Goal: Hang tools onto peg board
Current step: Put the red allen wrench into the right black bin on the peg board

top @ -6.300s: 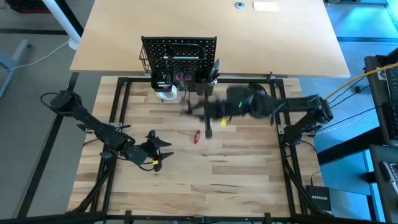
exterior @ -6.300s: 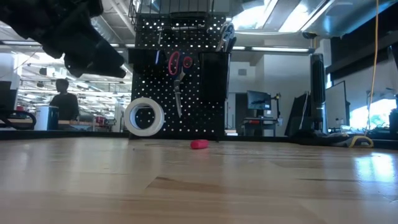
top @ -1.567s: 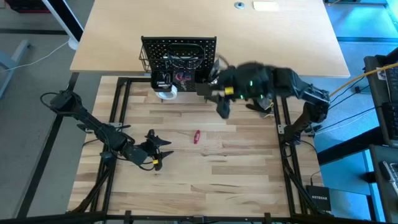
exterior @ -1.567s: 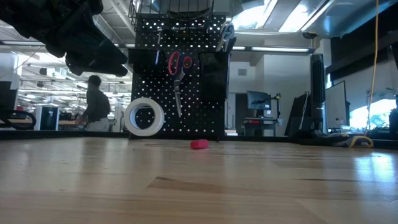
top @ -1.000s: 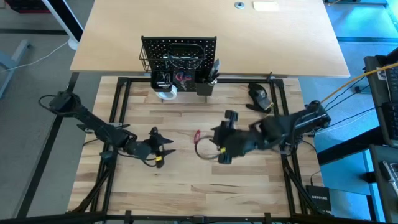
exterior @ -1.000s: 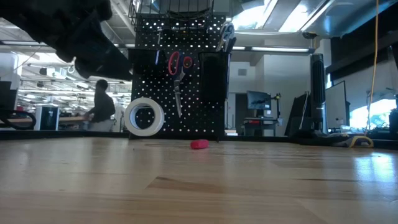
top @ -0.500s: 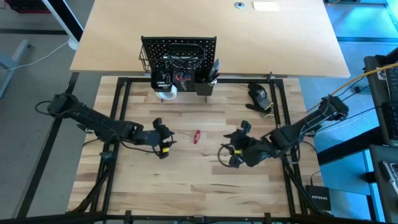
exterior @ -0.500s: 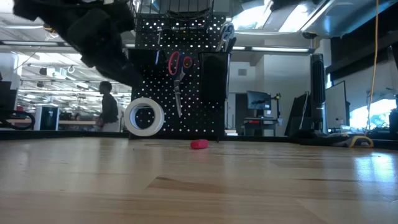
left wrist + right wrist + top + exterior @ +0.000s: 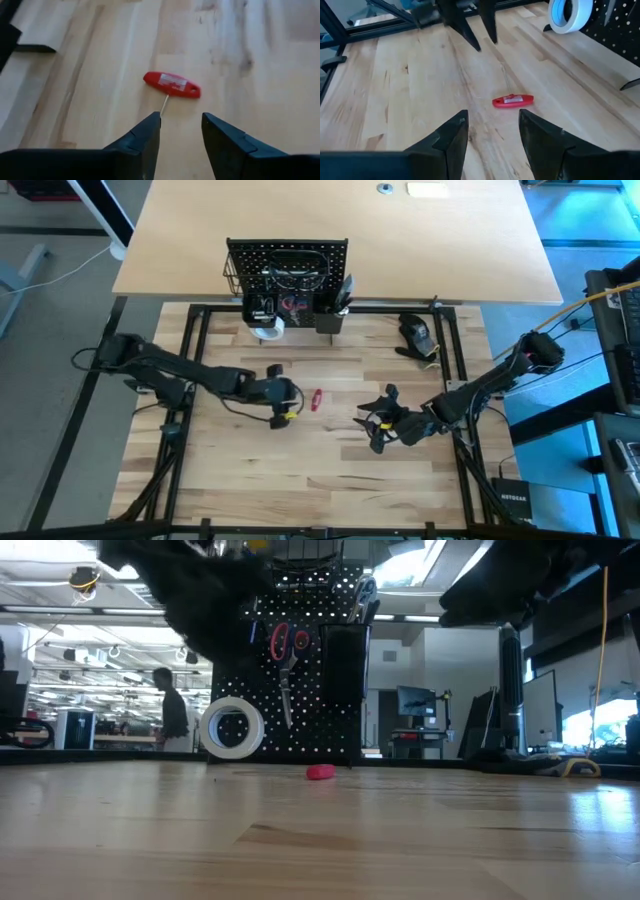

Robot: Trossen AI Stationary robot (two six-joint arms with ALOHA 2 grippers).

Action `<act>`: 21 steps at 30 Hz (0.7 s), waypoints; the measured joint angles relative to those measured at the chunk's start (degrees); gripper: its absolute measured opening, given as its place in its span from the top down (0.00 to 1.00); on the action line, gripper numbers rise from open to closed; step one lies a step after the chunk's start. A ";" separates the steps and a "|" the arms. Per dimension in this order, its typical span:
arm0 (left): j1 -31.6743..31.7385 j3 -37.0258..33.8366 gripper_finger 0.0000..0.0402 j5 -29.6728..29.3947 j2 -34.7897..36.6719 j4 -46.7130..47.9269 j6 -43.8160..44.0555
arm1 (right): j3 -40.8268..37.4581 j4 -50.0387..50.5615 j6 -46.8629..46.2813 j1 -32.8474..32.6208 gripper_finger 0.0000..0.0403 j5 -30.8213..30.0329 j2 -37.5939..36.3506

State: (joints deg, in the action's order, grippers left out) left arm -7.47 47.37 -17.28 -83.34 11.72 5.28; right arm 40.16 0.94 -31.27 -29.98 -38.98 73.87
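Two grippers flanked a red-handled T-key [image 9: 316, 400] lying loose on the desk [image 9: 330, 470], well in front of the peg board [image 9: 288, 250]. The left gripper [image 9: 181, 131] hovered just beside the key, jaws parted and empty. The right gripper [image 9: 490, 131] waited farther off, jaws likewise parted, grasping nothing.

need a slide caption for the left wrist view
Left pincer, jaws open, poised over a red T-handle tool lying on the wooden table.
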 joint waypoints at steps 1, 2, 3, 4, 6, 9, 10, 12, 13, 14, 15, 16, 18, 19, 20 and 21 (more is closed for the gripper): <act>0.64 0.98 0.67 0.32 -1.91 0.19 -0.97 | -0.35 -0.35 0.00 0.00 0.57 0.00 0.00; 1.25 1.86 0.67 0.63 -3.69 0.21 -1.87 | -0.55 -0.92 0.00 0.00 0.57 -0.02 0.00; 1.83 2.72 0.67 0.76 -5.55 0.24 -2.94 | -0.56 -1.10 0.00 0.00 0.57 -0.04 0.00; 2.44 3.76 0.67 0.82 -7.55 0.31 -3.80 | -0.56 -1.11 0.00 0.00 0.57 -0.08 0.00; 3.54 5.62 0.67 0.85 -10.95 0.52 -5.25 | -0.56 -1.08 0.01 0.00 0.57 -0.34 0.00; 5.16 7.81 0.67 1.06 -15.43 1.23 -7.26 | -0.56 -0.98 0.02 0.00 0.57 -0.79 0.00; 5.66 8.30 0.67 2.00 -16.69 1.34 -7.74 | -0.56 -1.00 0.02 0.00 0.57 -0.94 0.00; 6.68 9.13 0.67 5.70 -18.86 1.27 -8.94 | -0.56 -0.88 0.02 0.00 0.57 -0.94 0.00; 7.08 9.50 0.67 7.24 -19.88 1.18 -9.62 | -0.56 -0.89 0.11 0.00 0.57 -0.94 0.00; 7.40 9.70 0.67 7.98 -20.70 1.13 -10.27 | -0.56 -0.89 0.20 0.00 0.57 -0.96 0.00; 7.70 9.76 0.67 8.02 -21.41 1.12 -10.67 | -0.56 -0.88 0.21 0.00 0.57 -0.98 0.00; 8.06 9.78 0.67 8.17 -21.73 0.80 -11.11 | -0.56 -0.89 0.22 0.00 0.57 -1.13 0.00; 8.69 9.97 0.67 8.09 -22.25 0.15 -11.37 | -0.56 -0.87 0.22 0.00 0.57 -1.46 0.00; 9.01 10.00 0.67 8.48 -22.32 0.03 -10.89 | -0.56 -0.92 0.22 0.00 0.57 -1.45 0.00; 9.16 10.00 0.67 8.52 -22.30 0.16 -10.61 | -0.56 -0.74 0.22 0.00 0.57 -1.46 0.00; 9.34 10.00 0.67 8.77 -22.30 0.06 -10.44 | -0.56 -0.83 0.22 0.00 0.57 -1.52 0.00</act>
State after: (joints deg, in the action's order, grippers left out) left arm 1.87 57.36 -8.51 -105.65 11.78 -5.16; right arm 39.59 0.11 -31.05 -29.98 -40.50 73.87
